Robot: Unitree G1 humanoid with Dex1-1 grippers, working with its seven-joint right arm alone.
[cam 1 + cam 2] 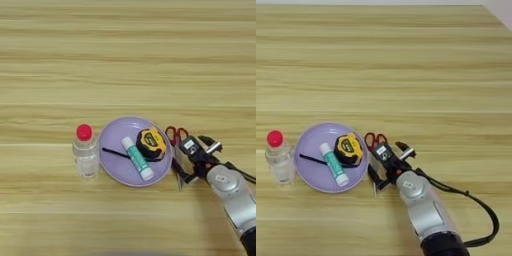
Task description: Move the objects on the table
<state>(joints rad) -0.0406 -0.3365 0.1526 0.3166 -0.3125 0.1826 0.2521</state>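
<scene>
Scissors (177, 136) with red handle loops are lying on the wooden table (125, 60) just right of a lilac plate (112, 165), in the lower right part of the frame. Only the red loops and a sliver of steel blade are showing, because the right gripper (184, 167) is sitting over the rest. Its two black fingers are reaching down on either side of the blades, standing wide apart and not squeezing the scissors. A silver forearm is running from the gripper to the bottom right corner.

On the plate, a white glue stick (137, 158) with a teal-green label is lying diagonally, beside a yellow and black tape measure (151, 143) and a thin black pen (116, 153). A clear bottle (85, 154) with a red cap is standing upright just left of the plate.
</scene>
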